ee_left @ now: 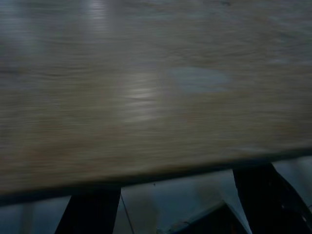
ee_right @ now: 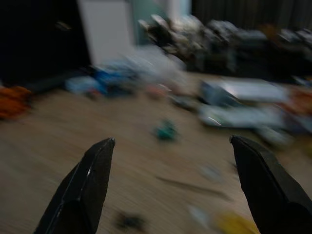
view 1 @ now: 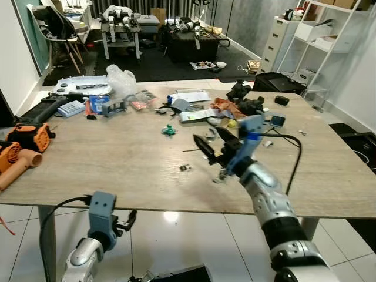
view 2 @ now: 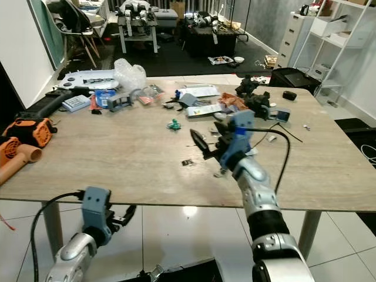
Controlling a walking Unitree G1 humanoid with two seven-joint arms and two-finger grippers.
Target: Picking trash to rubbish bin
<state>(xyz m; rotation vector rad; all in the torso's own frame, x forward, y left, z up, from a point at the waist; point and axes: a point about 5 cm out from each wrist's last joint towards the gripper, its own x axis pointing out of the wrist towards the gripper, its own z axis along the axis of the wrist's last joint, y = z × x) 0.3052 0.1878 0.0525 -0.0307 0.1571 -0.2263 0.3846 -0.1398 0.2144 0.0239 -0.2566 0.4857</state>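
Note:
My right gripper (view 1: 207, 136) hovers open over the middle of the wooden table (view 1: 117, 170), its black fingers (ee_right: 85, 185) spread wide with nothing between them. Ahead of it lie small bits of trash: a green scrap (view 1: 169, 130), a tiny black piece (view 1: 184, 168) and a thin dark stick (view 1: 191, 150). A white scrap (view 1: 220, 176) lies just under the wrist. A crumpled clear plastic bag (view 1: 121, 79) sits at the far left of the table. My left gripper (view 1: 128, 221) hangs below the table's front edge, fingers (ee_left: 87, 214) apart and empty.
Papers (view 1: 198, 114), black parts (view 1: 244, 97) and small boxes litter the table's far half. Orange power tools (view 1: 29, 136) lie at the left edge. A black cable (view 1: 296, 150) loops by my right arm. White shelves (view 1: 329, 41) stand at the right, with tiled floor below.

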